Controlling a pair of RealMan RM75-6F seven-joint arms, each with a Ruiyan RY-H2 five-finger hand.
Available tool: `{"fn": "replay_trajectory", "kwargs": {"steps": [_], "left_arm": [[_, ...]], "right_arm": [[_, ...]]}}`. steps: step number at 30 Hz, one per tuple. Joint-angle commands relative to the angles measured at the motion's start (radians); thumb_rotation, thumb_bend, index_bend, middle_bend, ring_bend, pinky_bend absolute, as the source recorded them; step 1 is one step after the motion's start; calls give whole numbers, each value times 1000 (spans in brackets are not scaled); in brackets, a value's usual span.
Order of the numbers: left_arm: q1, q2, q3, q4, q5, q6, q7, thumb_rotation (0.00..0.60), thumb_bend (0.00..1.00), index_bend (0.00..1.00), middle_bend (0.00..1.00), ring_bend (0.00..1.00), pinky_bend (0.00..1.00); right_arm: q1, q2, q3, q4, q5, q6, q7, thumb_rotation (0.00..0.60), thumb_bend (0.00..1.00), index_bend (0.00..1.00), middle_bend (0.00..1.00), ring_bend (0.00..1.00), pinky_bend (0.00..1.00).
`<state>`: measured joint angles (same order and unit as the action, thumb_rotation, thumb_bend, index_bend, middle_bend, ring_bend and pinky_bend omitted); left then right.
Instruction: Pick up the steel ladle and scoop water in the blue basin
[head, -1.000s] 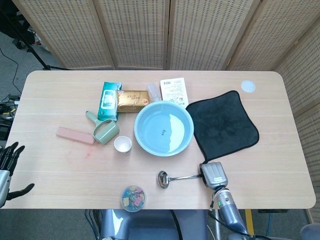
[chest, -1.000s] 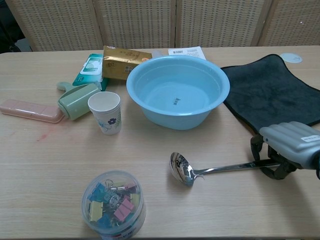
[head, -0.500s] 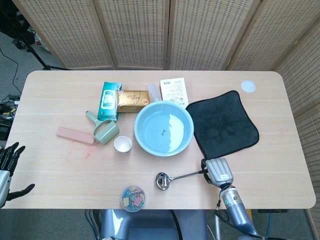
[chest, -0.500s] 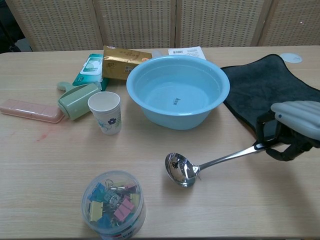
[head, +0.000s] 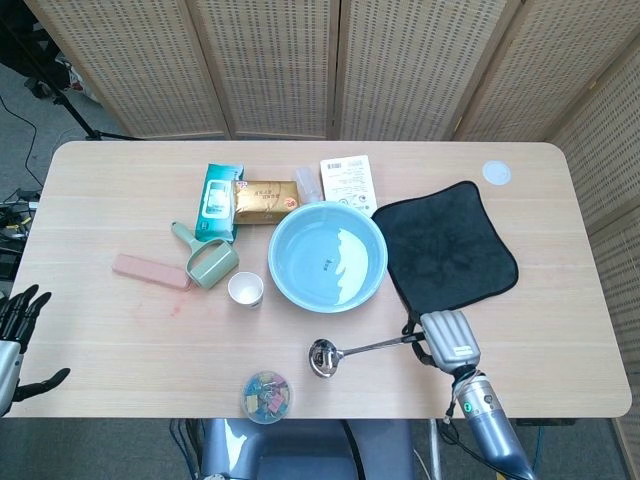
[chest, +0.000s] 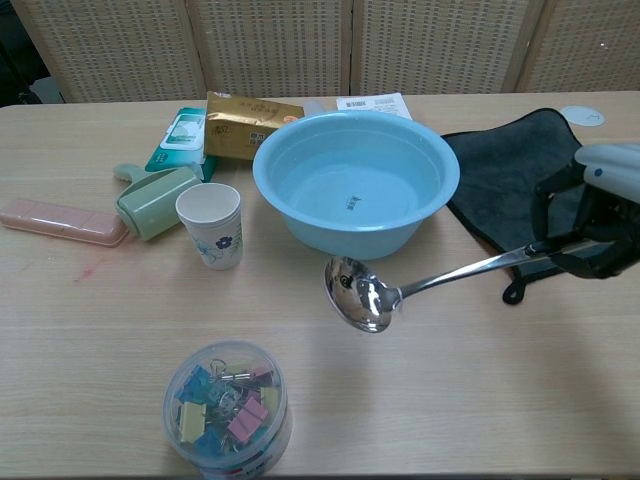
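Observation:
My right hand (head: 448, 340) (chest: 600, 210) grips the far end of the steel ladle's handle at the table's near right. The steel ladle (head: 355, 351) (chest: 420, 288) hangs lifted off the table, its shiny bowl (chest: 358, 295) lowest and pointing left, just in front of the blue basin. The blue basin (head: 327, 256) (chest: 355, 180) stands mid-table with water in it. My left hand (head: 18, 330) hovers with spread fingers off the table's near left corner, holding nothing.
A black cloth (head: 447, 245) lies right of the basin, close behind my right hand. A paper cup (chest: 210, 226), a green lint roller (chest: 155, 203), a pink case (chest: 60, 221) and packets (chest: 245, 125) sit left of the basin. A tub of binder clips (chest: 225, 405) stands near the front edge.
My right hand has risen with the ladle. The ladle's bowl came off the table and now hangs in the air, closer to the basin.

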<state>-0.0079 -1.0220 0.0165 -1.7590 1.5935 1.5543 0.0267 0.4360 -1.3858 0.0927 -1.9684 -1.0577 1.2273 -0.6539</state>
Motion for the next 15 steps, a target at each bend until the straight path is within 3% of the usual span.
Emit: {"fn": "replay_trajectory", "kwargs": {"steps": [1,5,9,15], "left_arm": [[0,1,2,0,2,0,1,600,0,0,0,0,0],[2,3,3,-1,5,3,-2,600,0,0,0,0,0],[2,7,1,0,0,2,-14,600,0,0,0,0,0],[0,11,0,0,-4,0,-25,600,0,0,0,0,0]], "right_arm": [[22,20,32,-56,1,32,-58,600,1000,806,961,881,1000],[67,14,89,-99,44,53,-137,600,1000,806,961,881,1000],[147,-12,183,-124,139,79,-250,600,1000,807,961,881,1000],[278,-77,311,-82,304,138,-393,600,1000,807,961,881,1000]]}}
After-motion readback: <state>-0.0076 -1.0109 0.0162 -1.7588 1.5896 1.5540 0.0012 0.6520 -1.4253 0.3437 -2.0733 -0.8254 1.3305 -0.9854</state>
